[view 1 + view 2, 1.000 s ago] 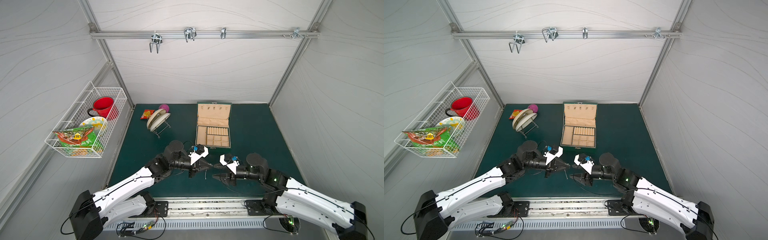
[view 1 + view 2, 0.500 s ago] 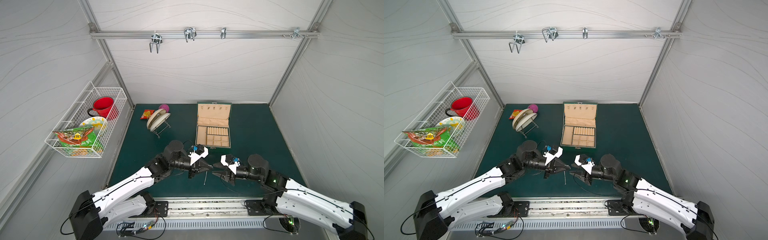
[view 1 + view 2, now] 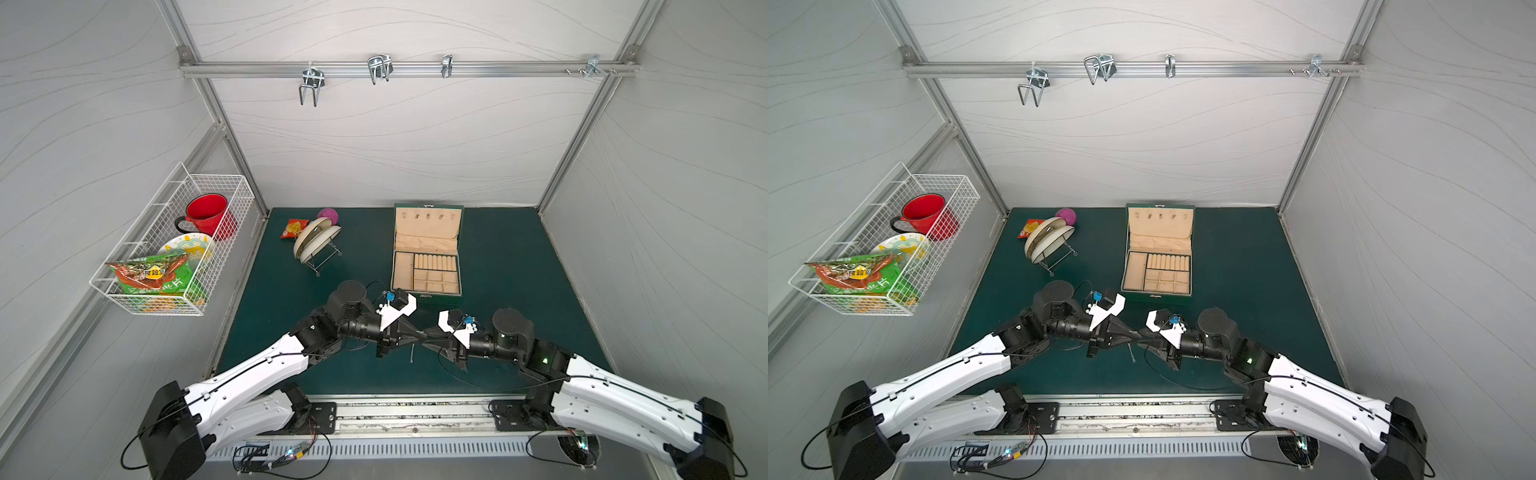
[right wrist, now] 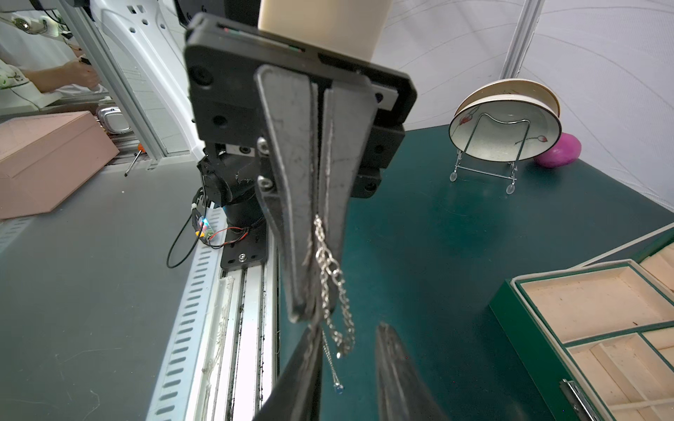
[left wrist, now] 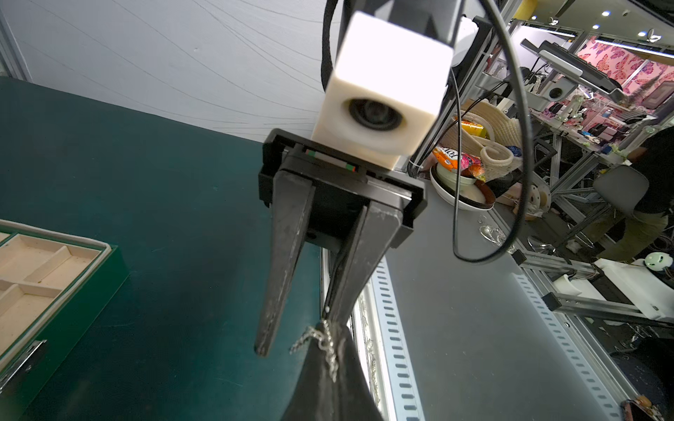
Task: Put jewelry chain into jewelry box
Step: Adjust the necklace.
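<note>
Near the front edge of the bench (image 3: 519, 270), over its matte dark green mat, two black tapered tools meet tip to tip; the left tool (image 4: 310, 313) has its flat, scuffed fingers pressed together on the jewelry chain (image 4: 330, 269), a fine silver link chain hanging from between them in small loops, with one thin strand and a tiny end bit dangling lower; the right tool (image 5: 295, 339) stands with its jaws apart, one finger touching the left tool's tip beside the links, the other finger clear of them; whether that near finger bears on the chain I cannot tell; behind the tools, well apart from the chain, the jewelry box (image 3: 415, 293) lies open with its lid raised: a dark green rectangular shell, soft beige lining, square compartments, a row of ring rolls, a metal clasp on the front wall; a strip of bare mat runs between the tools and that wall; a bowl on a wire stand (image 3: 316, 243) and a pink ball (image 3: 328, 215) sit toward the far left corner
</note>
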You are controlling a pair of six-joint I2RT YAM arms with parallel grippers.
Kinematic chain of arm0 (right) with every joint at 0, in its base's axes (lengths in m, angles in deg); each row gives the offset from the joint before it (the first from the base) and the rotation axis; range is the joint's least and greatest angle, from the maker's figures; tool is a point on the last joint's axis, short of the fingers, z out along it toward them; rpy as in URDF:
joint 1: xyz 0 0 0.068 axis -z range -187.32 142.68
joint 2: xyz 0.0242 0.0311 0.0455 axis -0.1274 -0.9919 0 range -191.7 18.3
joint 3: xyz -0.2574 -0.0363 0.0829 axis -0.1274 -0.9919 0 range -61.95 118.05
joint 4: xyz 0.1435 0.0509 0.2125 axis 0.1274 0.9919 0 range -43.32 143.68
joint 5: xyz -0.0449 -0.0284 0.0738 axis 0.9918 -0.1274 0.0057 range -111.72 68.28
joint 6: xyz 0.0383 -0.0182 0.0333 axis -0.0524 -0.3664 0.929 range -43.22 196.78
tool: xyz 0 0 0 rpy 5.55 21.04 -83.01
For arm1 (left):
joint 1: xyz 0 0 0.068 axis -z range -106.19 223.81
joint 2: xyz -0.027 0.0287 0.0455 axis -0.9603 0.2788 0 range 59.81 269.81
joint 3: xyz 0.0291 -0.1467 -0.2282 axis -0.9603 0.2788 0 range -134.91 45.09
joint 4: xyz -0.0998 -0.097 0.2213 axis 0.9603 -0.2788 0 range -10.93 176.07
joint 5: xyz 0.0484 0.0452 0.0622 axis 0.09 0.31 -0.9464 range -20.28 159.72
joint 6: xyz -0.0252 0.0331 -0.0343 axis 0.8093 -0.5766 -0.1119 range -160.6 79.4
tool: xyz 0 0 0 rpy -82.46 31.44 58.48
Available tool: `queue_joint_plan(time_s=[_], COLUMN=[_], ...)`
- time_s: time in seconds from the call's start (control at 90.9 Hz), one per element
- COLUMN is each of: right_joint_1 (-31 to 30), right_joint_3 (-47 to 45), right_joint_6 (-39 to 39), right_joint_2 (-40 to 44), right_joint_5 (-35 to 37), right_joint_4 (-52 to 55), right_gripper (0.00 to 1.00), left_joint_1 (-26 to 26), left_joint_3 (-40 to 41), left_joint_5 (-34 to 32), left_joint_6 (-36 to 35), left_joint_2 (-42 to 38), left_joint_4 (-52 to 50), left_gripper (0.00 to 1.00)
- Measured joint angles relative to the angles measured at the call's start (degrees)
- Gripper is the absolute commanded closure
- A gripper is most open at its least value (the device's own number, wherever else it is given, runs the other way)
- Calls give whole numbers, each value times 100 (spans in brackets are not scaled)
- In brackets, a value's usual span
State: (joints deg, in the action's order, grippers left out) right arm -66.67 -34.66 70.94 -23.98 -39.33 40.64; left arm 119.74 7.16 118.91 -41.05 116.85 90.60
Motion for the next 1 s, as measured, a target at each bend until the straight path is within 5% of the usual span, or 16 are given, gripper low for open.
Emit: queue_joint_plan(time_s=[0.297, 0.517, 0.671, 1.002], right_joint_1=[-20, -20, -20, -20], right_joint_3=[136, 352, 704, 1484], right_joint_6=[-4, -15, -122, -407], right_joint_2=[2, 179, 201, -85], right_joint_5=[50, 546, 761, 750], right_joint_4=[-24, 402, 846, 1790], right_gripper=[100, 100, 100, 100], left_joint_1=[0, 0, 0, 0], left_joint_3=[0, 28, 216, 592], left_joint_5=[48, -199, -413, -1196], left_joint_6=[20, 13, 20, 13], left_joint_2=[0, -85, -98, 11], left_joint_4=[7, 192, 501, 1182], left_gripper=[100, 100, 57, 6])
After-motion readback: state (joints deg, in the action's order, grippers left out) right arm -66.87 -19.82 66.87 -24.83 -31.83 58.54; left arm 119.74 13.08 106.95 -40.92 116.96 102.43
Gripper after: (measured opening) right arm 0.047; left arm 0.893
